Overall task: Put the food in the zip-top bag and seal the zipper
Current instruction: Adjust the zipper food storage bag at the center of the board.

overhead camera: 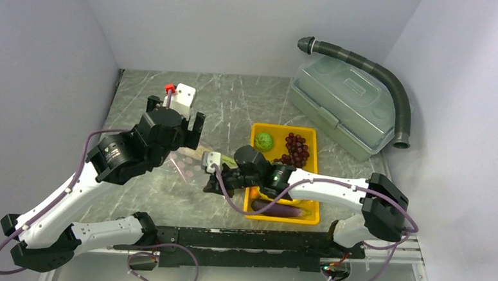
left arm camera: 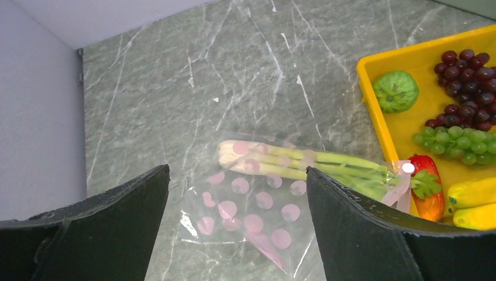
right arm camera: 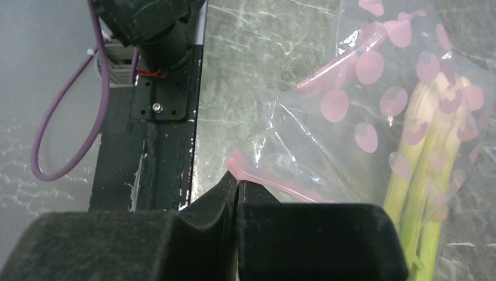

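Stalks first, by the look of it: the green leafy stalks (left arm camera: 304, 161) are lying inside the zip-top bag (left arm camera: 251, 211), which is resting flat on the tabletop (left arm camera: 175, 88) just left of the yellow tray (left arm camera: 377, 117). Their leafy tips are reaching toward the tray's edge, and I cannot tell whether they are wholly past the bag's mouth.

The right claw (right arm camera: 237, 187) is clenched, pinching the zipper (right arm camera: 275, 184) at a near corner of the mouth. The left claw (left arm camera: 237, 170) is hanging released and wide above the bag, gripping nothing.

The rest of the food is sitting in the tray: a round green fruit (left arm camera: 396, 91), dark red grapes (left arm camera: 468, 76), green grapes (left arm camera: 456, 143), a red pepper (left arm camera: 430, 193), bananas (left arm camera: 476, 202) and, at the near end, an eggplant (overhead camera: 280, 208).

The step in hand is probably getting the bag closed over the stalks, and most of the task is done. Doing it well is going to mean:
- lifting the pinched strip a little so the mouth is gaping rather than lying shut;
- sending the left claw to the bag's mouth to help close it, leaving the tray's food where it is;
- pushing the leaf tips fully in before any sealing, since anything across the strip is likely to stop it closing.
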{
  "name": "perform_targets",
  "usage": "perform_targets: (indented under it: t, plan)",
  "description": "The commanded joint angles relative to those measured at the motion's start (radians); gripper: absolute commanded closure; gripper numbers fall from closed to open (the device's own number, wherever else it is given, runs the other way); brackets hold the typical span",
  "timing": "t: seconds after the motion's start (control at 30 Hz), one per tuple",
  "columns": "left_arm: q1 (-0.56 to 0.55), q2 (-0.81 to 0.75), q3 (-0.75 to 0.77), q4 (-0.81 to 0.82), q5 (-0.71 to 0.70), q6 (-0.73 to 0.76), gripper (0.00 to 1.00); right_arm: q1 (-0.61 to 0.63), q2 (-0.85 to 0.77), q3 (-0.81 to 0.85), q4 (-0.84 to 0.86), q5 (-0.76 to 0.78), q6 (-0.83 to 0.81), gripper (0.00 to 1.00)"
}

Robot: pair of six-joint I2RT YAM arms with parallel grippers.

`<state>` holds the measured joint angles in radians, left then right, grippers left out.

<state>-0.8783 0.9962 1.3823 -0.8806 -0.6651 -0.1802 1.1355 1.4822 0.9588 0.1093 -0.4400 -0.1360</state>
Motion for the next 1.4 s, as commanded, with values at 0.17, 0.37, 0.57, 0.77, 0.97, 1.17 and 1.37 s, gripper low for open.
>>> perform_targets:
  t: [0.17, 0.37, 0.57, 0.77, 0.97, 1.17, 1.37]
  plan:
    - [0.008, 0.04, 0.042, -0.042, 0.198, -0.062, 0.09, 0.054, -0.084, -0.083, 0.113, 0.072, -0.223, 1.0]
    - [0.022, 0.103, 0.066, -0.112, 0.382, -0.069, 0.09, 0.08, -0.123, -0.129, 0.115, 0.101, -0.364, 1.0]
    - [0.037, 0.183, 0.048, -0.156, 0.536, -0.047, 0.1, 0.112, -0.121, -0.142, 0.079, 0.134, -0.508, 1.0]
    - [0.042, 0.263, 0.02, -0.155, 0.655, -0.017, 0.09, 0.138, -0.1, -0.127, 0.046, 0.174, -0.558, 1.0]
    - [0.041, 0.352, 0.023, -0.151, 0.733, 0.012, 0.11, 0.157, -0.072, -0.12, 0.053, 0.198, -0.565, 1.0]
    - [0.039, 0.442, 0.04, -0.176, 0.744, 0.049, 0.16, 0.163, -0.059, -0.122, 0.078, 0.207, -0.558, 1.0]
    - [0.0, 0.521, 0.077, -0.216, 0.669, 0.063, 0.2, 0.164, -0.058, -0.127, 0.096, 0.21, -0.543, 1.0]
